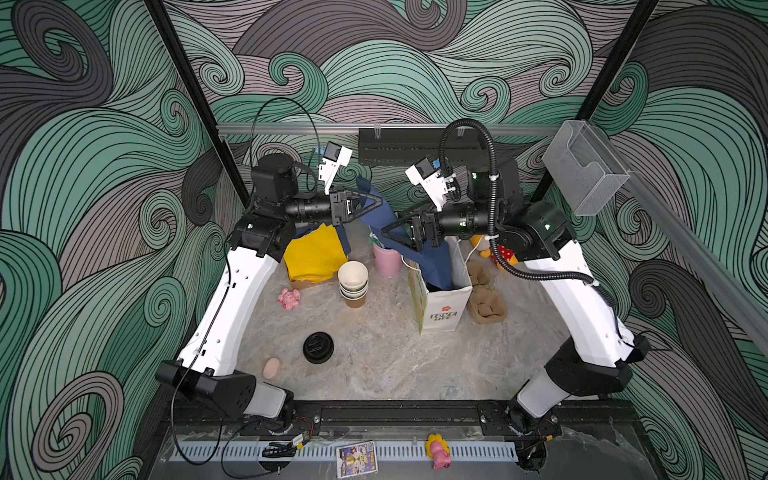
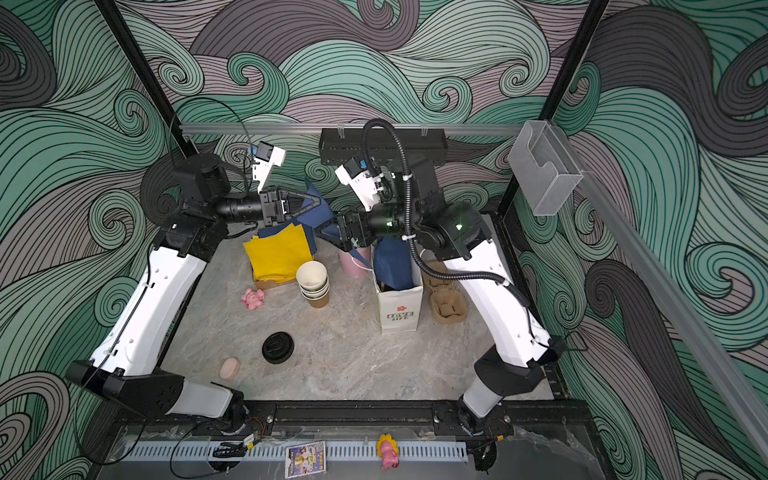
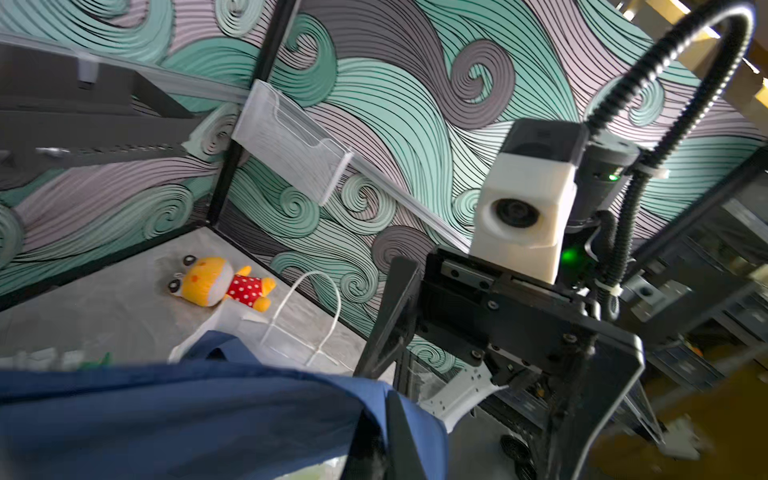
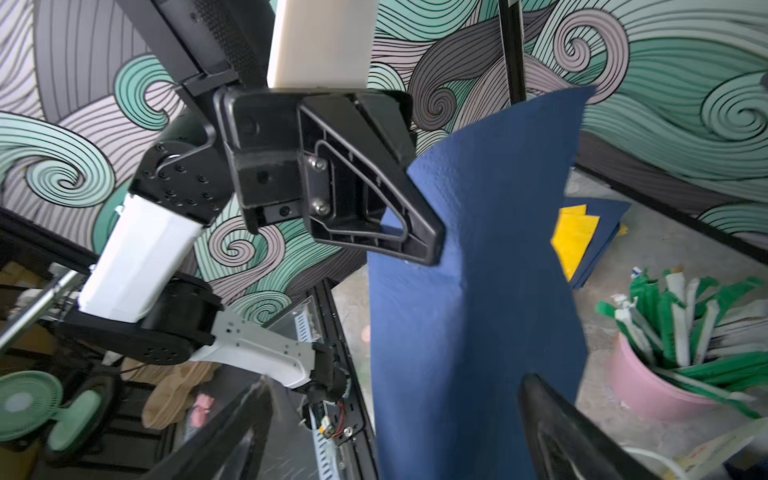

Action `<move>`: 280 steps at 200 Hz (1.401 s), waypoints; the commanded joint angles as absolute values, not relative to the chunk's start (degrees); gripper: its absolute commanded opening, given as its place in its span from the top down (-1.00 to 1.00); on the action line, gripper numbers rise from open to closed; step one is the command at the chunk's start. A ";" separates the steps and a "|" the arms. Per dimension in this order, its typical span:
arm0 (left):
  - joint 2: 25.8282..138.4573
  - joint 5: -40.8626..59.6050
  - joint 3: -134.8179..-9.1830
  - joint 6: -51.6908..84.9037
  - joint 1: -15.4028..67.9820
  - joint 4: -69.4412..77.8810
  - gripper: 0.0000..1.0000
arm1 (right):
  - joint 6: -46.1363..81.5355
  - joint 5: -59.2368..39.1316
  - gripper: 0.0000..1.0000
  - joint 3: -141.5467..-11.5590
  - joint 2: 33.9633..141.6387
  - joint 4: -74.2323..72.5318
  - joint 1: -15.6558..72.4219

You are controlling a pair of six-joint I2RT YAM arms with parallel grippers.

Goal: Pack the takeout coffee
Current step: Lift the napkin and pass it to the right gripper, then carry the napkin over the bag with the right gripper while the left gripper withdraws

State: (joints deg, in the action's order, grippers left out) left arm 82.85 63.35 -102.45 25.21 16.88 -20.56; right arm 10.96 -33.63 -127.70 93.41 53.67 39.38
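step: blue napkin (image 4: 478, 311) hangs into white paper bag (image 1: 440, 307), right of centre. left gripper (image 1: 376, 202) pinches napkin top; right gripper (image 1: 388, 231) jaws spread, gripping nothing. white cups (image 1: 353, 284) stacked mid-table, black lids (image 1: 318, 347) near-left, unpacked. next, likely: lower napkin, let go.

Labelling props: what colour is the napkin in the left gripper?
Navy blue; the napkin shows best in the right wrist view.
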 commanded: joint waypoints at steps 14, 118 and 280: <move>84.26 69.05 -105.37 25.31 19.09 -17.85 1.00 | 14.34 -34.63 -0.35 -121.11 90.74 46.86 39.29; 78.90 38.71 -101.29 21.92 20.12 -18.10 -0.58 | 17.00 -16.97 1.00 -120.26 84.76 56.06 39.29; 78.69 32.60 -79.38 32.09 24.65 -20.59 -0.59 | 24.29 -4.79 1.00 -133.80 86.47 68.76 39.64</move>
State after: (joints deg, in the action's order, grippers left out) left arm 80.47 37.95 -79.70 33.56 24.62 -20.97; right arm 25.67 0.01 -129.34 90.26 73.45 39.31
